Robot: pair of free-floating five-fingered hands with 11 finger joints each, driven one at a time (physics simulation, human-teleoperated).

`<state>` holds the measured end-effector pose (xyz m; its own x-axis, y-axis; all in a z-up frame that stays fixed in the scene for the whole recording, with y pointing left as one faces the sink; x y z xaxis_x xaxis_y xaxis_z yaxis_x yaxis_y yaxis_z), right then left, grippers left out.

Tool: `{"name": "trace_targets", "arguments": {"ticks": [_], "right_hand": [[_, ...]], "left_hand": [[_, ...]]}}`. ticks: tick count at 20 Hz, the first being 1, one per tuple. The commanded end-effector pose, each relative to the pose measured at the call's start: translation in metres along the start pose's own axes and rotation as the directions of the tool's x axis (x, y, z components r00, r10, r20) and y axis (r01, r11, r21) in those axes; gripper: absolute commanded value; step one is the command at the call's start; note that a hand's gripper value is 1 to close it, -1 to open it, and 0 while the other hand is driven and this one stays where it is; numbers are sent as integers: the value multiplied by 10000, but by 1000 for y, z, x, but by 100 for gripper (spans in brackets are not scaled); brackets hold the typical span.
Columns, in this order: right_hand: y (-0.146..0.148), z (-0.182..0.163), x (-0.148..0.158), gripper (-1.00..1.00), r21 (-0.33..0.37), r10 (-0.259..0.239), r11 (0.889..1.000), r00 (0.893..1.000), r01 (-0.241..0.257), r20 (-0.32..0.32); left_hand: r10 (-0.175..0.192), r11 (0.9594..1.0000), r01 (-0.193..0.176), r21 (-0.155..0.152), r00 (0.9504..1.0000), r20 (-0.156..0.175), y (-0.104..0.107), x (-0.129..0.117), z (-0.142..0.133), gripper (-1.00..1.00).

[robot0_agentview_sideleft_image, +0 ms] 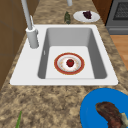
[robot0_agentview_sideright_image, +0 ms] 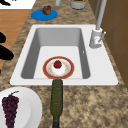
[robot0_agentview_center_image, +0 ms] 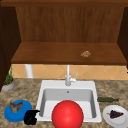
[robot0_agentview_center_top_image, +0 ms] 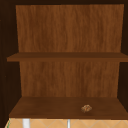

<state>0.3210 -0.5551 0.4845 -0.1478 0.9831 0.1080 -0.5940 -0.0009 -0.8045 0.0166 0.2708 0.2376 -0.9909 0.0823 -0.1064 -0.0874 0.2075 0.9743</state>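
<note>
At the far left sits a potted plant (robot0_agentview_center_image: 8, 82) on the counter, then the blue plate (robot0_agentview_center_image: 17, 111) carrying a brown piece of food (robot0_agentview_center_image: 16, 106). Just right of that plate hovers the left hand (robot0_agentview_center_image: 31, 117), low at the sink's (robot0_agentview_center_image: 68, 85) front left corner, fingers curled in and gripping nothing, thumb poking toward the basin. In the middle, a big red ball (robot0_agentview_center_image: 67, 114) looms before the basin; the side views show a red-rimmed plate (robot0_agentview_sideleft_image: 69, 63) with 1 small red fruit (robot0_agentview_sideleft_image: 70, 62) on the sink floor. Further right lie a green bottle (robot0_agentview_center_image: 107, 99) and a white plate (robot0_agentview_center_image: 113, 120) of grapes (robot0_agentview_center_image: 115, 114).
</note>
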Motion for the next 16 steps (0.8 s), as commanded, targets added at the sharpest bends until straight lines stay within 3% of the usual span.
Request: {"name": "trace_targets", "arguments": {"ticks": [1,3,5,8,16], "right_hand": [[-13,5,22,-100,448,-361,9983,9986,378,-381],[-24,23,32,-100,312,-278,9991,9979,297,-584],[-14,45,31,-100,130,-450,9989,9974,458,-566],[-14,76,35,-100,-19,-220,9998,9993,219,-310],[-7,142,57,-100,-231,-276,9994,9969,260,-735]], "left_hand": [[0,10000,0,0,10000,0,0,0,0,0],[0,10000,0,0,10000,0,0,0,0,0],[0,10000,0,0,10000,0,0,0,0,0],[0,10000,0,0,10000,0,0,0,0,0],[0,10000,0,0,10000,0,0,0,0,0]]}}
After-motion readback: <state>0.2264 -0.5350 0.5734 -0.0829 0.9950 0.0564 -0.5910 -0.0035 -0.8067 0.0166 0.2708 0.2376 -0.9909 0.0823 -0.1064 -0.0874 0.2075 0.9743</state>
